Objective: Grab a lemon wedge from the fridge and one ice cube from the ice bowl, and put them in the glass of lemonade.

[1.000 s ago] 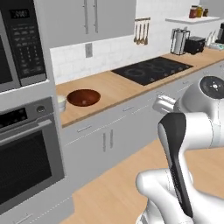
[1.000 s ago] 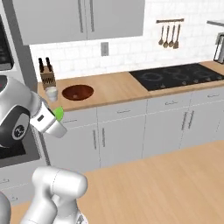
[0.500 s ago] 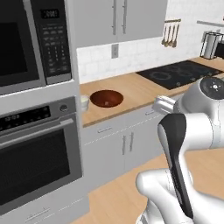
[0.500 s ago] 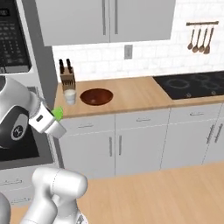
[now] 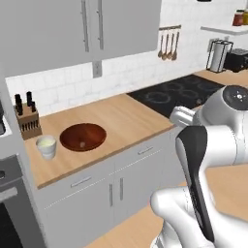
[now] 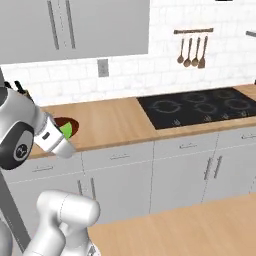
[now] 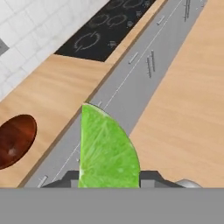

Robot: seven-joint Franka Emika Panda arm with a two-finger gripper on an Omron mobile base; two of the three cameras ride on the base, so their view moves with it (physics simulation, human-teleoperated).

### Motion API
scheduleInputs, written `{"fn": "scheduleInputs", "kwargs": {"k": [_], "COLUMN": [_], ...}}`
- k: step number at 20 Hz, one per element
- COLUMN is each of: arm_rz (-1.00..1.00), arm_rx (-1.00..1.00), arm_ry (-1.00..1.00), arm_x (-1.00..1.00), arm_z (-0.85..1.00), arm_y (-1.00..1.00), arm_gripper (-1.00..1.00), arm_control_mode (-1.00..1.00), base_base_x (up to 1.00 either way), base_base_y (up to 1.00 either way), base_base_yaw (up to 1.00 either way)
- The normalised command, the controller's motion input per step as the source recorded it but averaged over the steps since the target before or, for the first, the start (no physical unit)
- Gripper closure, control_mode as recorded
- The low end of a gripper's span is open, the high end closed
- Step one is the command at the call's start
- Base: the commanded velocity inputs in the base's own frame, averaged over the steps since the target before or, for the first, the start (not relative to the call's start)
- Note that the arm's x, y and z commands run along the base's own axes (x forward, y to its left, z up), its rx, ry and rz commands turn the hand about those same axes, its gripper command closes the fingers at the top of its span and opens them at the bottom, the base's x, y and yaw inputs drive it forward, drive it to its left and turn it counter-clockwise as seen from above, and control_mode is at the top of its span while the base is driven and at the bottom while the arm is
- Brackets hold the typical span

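Observation:
My gripper is shut on the lemon wedge, a bright yellow-green slice that stands up between the fingers. From the right base view the wedge shows at the end of the hand, level with the counter's front edge. The ice bowl sits on the wooden counter, a pale ice cube lying in it. Just left of the bowl stands the glass of lemonade. In the hand view the bowl lies at the far left, well away from the wedge. The fridge is out of view.
A knife block stands behind the glass against the tiled wall. A black cooktop fills the counter to the right, with hanging utensils above it. Grey drawers and cabinet doors run under the counter.
The base has driven, so the whole picture has shifted: oven and microwave have slid out at the left. The wedge stays gripped as before.

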Motion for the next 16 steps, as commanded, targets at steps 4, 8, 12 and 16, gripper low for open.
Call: {"fn": "scheduleInputs", "kwargs": {"k": [4, 8, 12, 16], "arm_rz": [0.0, 0.0, 0.0, 0.0], "arm_rx": [0.0, 0.0, 0.0, 0.0], "arm_ry": [0.0, 0.0, 0.0, 0.0], "arm_x": [0.0, 0.0, 0.0, 0.0], "arm_z": [0.0, 0.0, 0.0, 0.0], "arm_y": [0.0, 0.0, 0.0, 0.0], "arm_gripper": [1.0, 1.0, 1.0, 1.0], "arm_control_mode": [1.0, 1.0, 1.0, 1.0], "base_base_x": [0.91, 0.55, 0.67, 0.69], "base_base_y": [-0.03, 0.0, 0.0, -0.01], "base_base_yaw": [0.44, 0.68, 0.72, 0.72]}}
